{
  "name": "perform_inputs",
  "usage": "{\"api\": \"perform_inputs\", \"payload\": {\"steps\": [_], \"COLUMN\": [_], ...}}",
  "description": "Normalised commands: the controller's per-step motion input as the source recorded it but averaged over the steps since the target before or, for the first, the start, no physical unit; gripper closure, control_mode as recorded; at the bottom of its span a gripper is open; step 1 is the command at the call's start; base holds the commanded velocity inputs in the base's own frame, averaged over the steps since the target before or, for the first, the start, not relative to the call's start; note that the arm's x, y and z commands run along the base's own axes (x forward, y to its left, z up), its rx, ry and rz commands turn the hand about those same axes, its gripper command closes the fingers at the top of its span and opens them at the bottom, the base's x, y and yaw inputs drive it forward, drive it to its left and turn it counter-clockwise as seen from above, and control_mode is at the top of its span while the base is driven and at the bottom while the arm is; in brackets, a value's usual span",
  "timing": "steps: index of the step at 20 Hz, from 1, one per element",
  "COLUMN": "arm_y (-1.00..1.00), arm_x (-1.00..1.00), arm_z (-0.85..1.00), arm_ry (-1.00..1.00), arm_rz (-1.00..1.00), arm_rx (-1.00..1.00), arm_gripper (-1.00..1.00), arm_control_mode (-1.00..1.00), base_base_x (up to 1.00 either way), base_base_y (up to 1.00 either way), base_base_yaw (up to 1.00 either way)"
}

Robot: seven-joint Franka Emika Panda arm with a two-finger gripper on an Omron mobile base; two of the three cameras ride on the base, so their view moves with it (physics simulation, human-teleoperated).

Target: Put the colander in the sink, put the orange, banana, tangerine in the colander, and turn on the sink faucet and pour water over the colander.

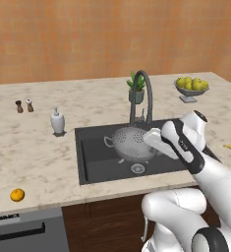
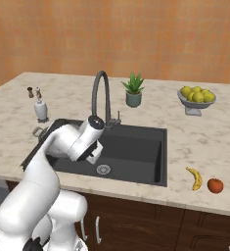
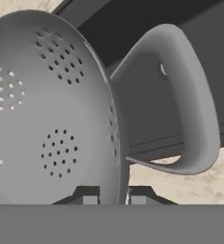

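Gripper (image 3: 110, 194) pinches the colander (image 1: 131, 142) rim between its fingertips, right beside one loop handle. Colander hangs tilted over the sink (image 1: 95, 162), near the faucet (image 1: 141, 96). Right base view adds the banana (image 2: 196, 178) on the counter right of the sink; left base view adds an orange (image 1: 17, 195) near-left.

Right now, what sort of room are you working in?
A kitchen, rendered: a marble-look counter with a dark sink and gooseneck faucet, a soap bottle, and a fruit bowl.
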Motion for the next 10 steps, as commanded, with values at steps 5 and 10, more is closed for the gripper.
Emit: {"api": "perform_inputs", "payload": {"steps": [5, 10], "arm_y": [-0.66, -0.46], "arm_x": [0.17, 0.5], "arm_z": [-0.01, -0.12], "arm_ry": [0.0, 0.06], "arm_rz": [0.15, 0.11], "arm_rx": [0.03, 0.01], "arm_gripper": [1.0, 1.0], "arm_control_mode": [-1.0, -1.0], "base_base_x": [0.0, 0.0], "base_base_y": [0.0, 0.0], "base_base_yaw": [0.0, 0.0]}}
